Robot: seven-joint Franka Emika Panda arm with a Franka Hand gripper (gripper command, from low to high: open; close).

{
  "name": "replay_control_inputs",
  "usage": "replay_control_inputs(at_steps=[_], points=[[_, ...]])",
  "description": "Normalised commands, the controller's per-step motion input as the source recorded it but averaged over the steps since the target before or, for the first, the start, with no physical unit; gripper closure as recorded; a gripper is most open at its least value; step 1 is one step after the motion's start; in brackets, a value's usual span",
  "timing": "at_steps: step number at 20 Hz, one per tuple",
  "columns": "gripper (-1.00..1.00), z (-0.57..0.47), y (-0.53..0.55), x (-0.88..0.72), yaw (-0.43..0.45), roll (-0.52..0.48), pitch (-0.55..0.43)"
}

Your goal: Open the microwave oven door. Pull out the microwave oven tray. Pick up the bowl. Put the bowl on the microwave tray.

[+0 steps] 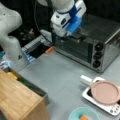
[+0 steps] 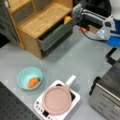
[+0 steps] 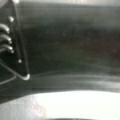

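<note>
Hand (image 1: 65, 35) sits at the top edge of the microwave oven door (image 1: 72, 48), toward that door's left end in a front view. Fingers are hidden behind the wrist body, so I cannot tell how wide it is or whether it grips anything. Door looks upright, at most barely cracked; its long axis runs along the oven front (image 1: 98, 56), and the hand is directly above it. Wrist view shows only dark glass, a bright metal band and wire rack ends. Microwave oven tray not visible, presumably inside. The bowl (image 2: 29, 78), orange item inside, rests on the surface (image 1: 62, 75) well away from the door, beside the pink dish (image 2: 57, 99). No readable writing.
</note>
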Motion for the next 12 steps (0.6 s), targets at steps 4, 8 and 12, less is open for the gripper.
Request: replay_control_inputs(at_steps=[4,8,12], points=[[-1.00,-0.26,-0.34,-0.20,0.000,0.342,-0.114],[-1.00,-0.29,-0.28,-0.23,-0.015,0.277,-0.108],[-1.00,-0.22,-0.12,-0.21,-0.018,0.242,-0.102]])
